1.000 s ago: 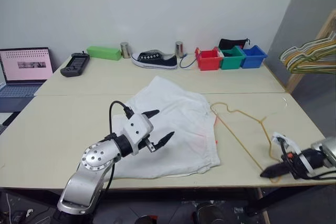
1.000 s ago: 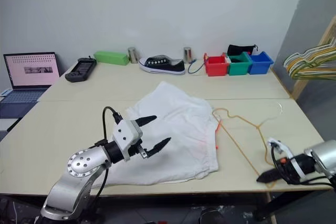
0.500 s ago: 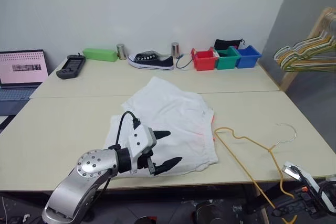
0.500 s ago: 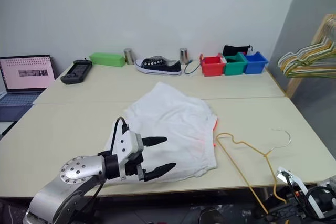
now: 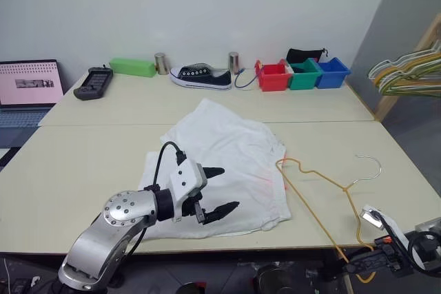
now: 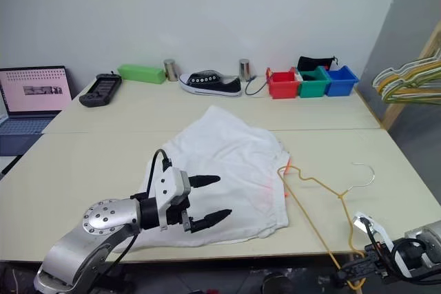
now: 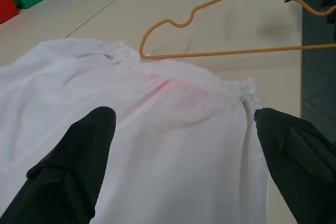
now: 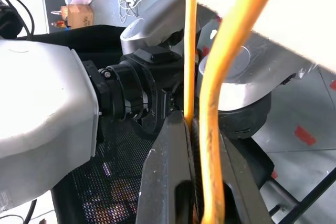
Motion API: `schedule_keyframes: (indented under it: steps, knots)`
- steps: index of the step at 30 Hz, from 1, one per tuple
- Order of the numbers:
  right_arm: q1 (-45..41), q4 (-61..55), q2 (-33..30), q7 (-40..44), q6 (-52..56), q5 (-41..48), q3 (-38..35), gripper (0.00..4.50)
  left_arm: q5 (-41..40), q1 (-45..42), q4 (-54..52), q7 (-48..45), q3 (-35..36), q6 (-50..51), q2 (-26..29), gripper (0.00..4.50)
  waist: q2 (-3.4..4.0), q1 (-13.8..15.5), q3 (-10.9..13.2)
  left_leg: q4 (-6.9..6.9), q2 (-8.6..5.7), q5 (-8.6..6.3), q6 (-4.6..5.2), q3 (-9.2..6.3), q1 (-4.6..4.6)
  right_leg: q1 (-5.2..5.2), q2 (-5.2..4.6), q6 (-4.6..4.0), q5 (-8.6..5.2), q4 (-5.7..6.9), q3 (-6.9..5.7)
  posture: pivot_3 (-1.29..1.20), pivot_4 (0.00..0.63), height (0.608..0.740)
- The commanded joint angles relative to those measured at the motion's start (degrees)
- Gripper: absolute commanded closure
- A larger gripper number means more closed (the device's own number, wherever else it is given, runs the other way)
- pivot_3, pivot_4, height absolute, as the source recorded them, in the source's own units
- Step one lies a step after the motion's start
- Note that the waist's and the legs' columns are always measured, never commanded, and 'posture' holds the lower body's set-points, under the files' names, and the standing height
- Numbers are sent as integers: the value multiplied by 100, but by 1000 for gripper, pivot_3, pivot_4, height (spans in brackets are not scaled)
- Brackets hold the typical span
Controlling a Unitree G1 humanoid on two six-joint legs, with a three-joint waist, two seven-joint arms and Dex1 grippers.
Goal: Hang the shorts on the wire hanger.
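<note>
On the table [image 5: 83, 149], near edge: shorts [image 5: 227, 163] spread flat, wire hanger [image 5: 324, 182] just beside the waistband side, lower corner overhanging the table edge.
Left gripper [image 5: 219, 191] hovering over the near part of the shorts, fingers [image 7: 79, 161] spread wide, grasping nothing. Right gripper [image 5: 355, 264] off the table edge, beyond the hanger's overhanging corner, clenched on the hanger wire. Hook end held above the tabletop, away from the shorts.

Rumpled white cloth shorts with a gathered elastic waistband and faint orange-red trim [image 5: 227, 160] lie flat at the frame's centre. A thin golden-tan triangular wire hanger [image 5: 324, 187] sits just right of them, its lower corner overhanging the near table edge, hook at right.
</note>
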Motion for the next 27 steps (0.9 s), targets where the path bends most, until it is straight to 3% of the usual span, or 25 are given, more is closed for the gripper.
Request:
schedule_keyframes:
  steps: [1,19,27]
  knots:
    - [-42,118,-155,129,-115,41,-40,4500,-14,-3,-210,66,102,-93,55,21,0,62,0,0,1,-6,-1,0,-1,-1,2,9,0,0,0,-149,37,740]
    - [882,94,-437,192,-322,200,-478,4500,-14,-18,-160,84,11,-133,39,21,-7,188,7,15,4,-27,-2,3,12,20,4,-12,-30,-5,6,-176,49,740]
    - [599,-408,-217,28,-29,500,-443,4500,6,-161,-55,45,-20,-165,50,21,-5,153,11,15,4,-27,-2,4,12,20,5,-12,-30,-4,7,-169,46,740]
